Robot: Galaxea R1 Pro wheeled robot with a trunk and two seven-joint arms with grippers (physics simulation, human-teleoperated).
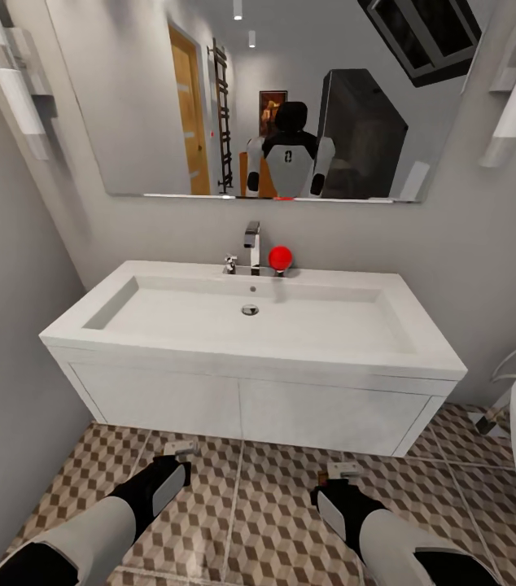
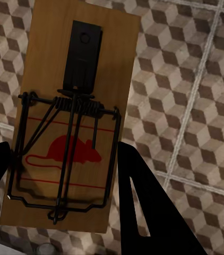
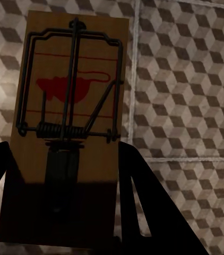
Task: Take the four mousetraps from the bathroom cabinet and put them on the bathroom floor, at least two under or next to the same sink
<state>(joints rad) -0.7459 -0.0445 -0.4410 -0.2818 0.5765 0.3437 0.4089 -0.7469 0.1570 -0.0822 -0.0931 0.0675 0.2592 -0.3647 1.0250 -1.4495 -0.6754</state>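
Each tool grips a mousetrap over the tiled floor (image 1: pixel 242 521), just before the sink (image 1: pixel 250 317). The left tool (image 1: pixel 178 456) clasps one trap (image 2: pixel 69 117); the right tool (image 1: pixel 341 478) clasps another trap (image 3: pixel 69 127), both flat between the fingers.

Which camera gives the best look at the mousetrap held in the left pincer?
The left wrist view: the flat wooden mousetrap with black wire spring and red mouse print sits between the left pincer's dark fingers, above the cube-patterned tile floor. The head view has it hidden behind the pincer. The right wrist view shows a different trap.
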